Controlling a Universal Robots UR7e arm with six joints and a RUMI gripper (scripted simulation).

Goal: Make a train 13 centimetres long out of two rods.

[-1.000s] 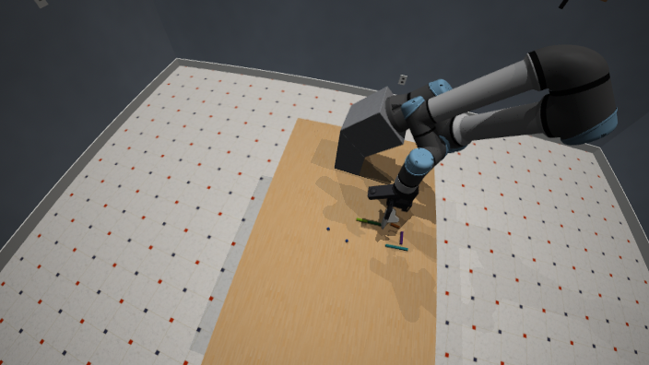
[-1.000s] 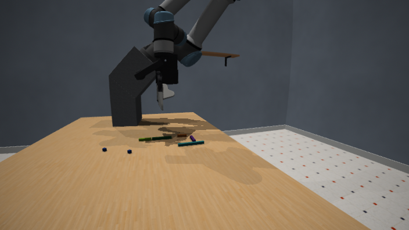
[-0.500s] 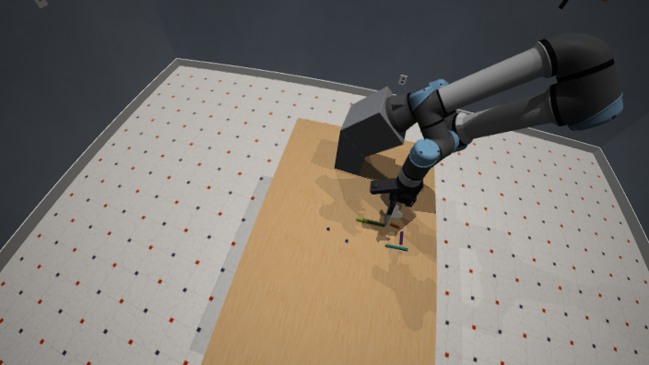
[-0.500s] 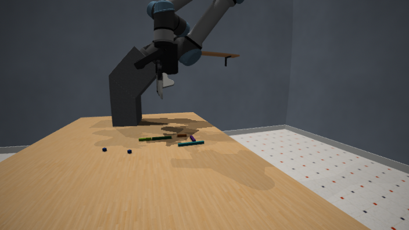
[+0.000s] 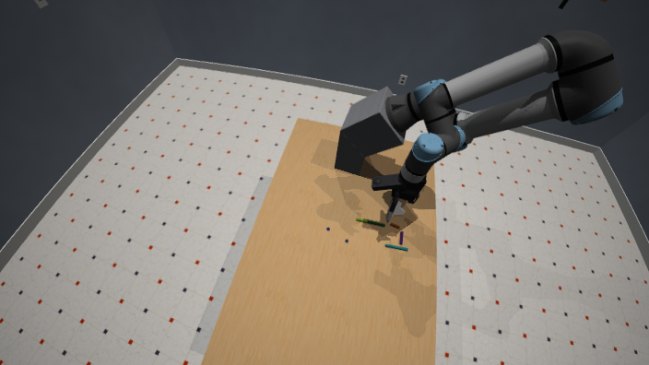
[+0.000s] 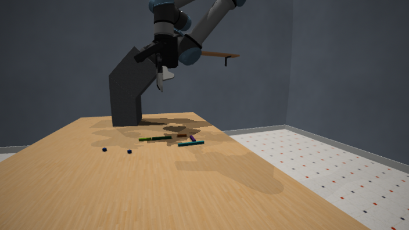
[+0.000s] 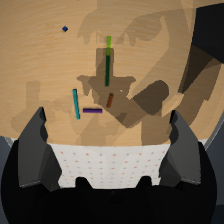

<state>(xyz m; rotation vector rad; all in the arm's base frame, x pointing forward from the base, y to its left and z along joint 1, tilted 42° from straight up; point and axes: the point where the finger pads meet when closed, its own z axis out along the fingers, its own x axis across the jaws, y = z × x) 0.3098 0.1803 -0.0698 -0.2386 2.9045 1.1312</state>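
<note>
We had the gripper [image 5: 395, 215] [image 6: 167, 83] [image 7: 108, 109] wide open above the lime rod [image 5: 359, 219] [image 6: 144, 139] [image 7: 109, 45] and green rod [image 5: 376, 223] [image 6: 162, 138] [image 7: 107, 71], best withdrawn straight up, brushing neither.

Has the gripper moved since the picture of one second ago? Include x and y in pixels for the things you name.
Yes, upward: in the exterior view, the gripper [image 5: 395, 216] [image 6: 166, 84] [image 7: 108, 109] now hangs higher above the far edge of the table [image 5: 277, 295] [image 6: 145, 189] [image 7: 30, 60].
</note>
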